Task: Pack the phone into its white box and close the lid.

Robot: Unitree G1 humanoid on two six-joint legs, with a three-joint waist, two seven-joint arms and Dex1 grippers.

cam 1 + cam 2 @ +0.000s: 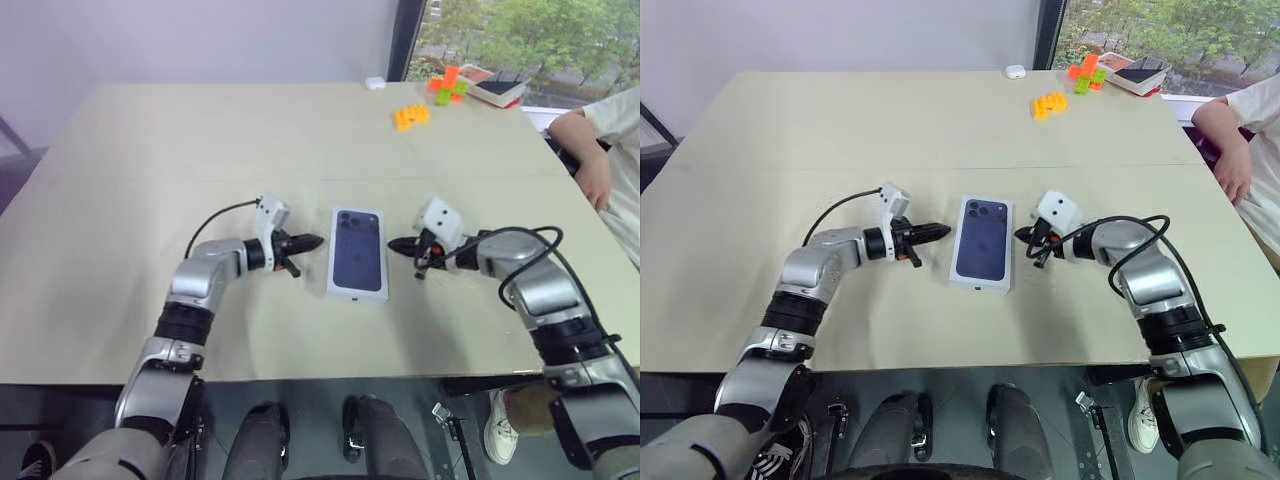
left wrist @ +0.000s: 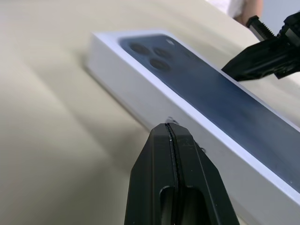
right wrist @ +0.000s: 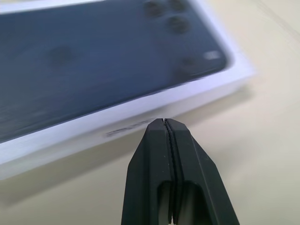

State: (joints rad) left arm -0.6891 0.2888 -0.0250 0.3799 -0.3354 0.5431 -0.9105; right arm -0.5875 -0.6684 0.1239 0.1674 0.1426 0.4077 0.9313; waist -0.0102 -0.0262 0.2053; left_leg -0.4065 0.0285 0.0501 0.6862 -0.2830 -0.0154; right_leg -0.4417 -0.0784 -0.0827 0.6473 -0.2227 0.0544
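The lid [image 1: 359,250], white with a dark blue phone picture on top, lies flat in the middle of the table, closed over the white box. The box base under it cannot be told apart from the lid's white side wall [image 2: 140,84]. The phone itself is hidden. My left gripper [image 1: 318,241] is shut and empty, its tip a short gap from the lid's left long side. My right gripper [image 1: 392,244] is also shut and empty, pointing at the lid's right long side from a similar gap. In the right wrist view the shut tip [image 3: 163,121] faces the lid's side wall.
Orange blocks [image 1: 411,116] and orange and green blocks [image 1: 447,85] lie at the far right, beside a red-edged tray [image 1: 492,86] and a small white case [image 1: 375,84]. A person's arm [image 1: 590,165] rests at the table's right edge.
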